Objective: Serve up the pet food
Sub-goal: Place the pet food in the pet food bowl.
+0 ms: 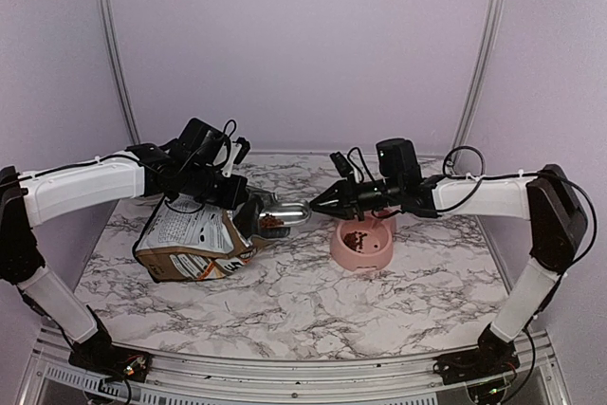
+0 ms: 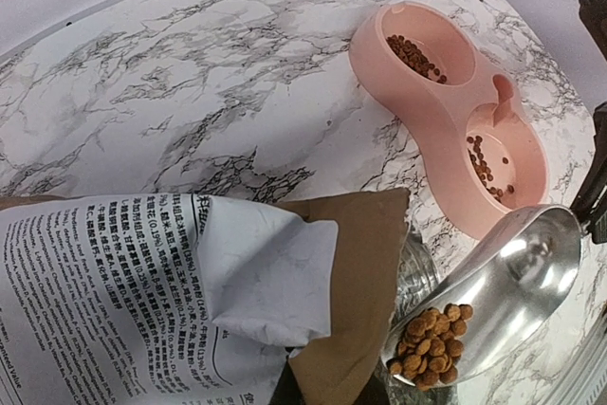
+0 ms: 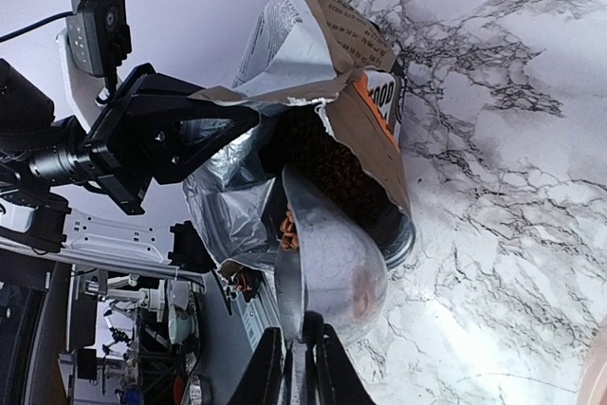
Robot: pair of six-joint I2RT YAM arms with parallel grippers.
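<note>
Scooping stage. The left end effector (image 1: 232,201) is fully closed, pinching the torn lip of the bag (image 1: 190,244), which lies tilted on the bench (image 1: 313,301). The right end effector (image 3: 299,358) is clamped narrow on the handle of the metal scoop (image 2: 503,272). A small heap of pet food (image 2: 432,353) sits in the scoop at the bag mouth, more is inside the bag, and some is in the pink bowl (image 2: 453,101). The kibble is probably light, dry and loose and rolls easily, so no direct grasp: carry it by the scoop handle, kept level. The bag paper is soft and crumples.

Pink bowl (image 2: 444,106), silver scoop (image 2: 517,267), brown kibble (image 2: 429,343), brown-and-white bag (image 2: 356,263) — all on a white, grey-veined marble table (image 2: 190,73).
</note>
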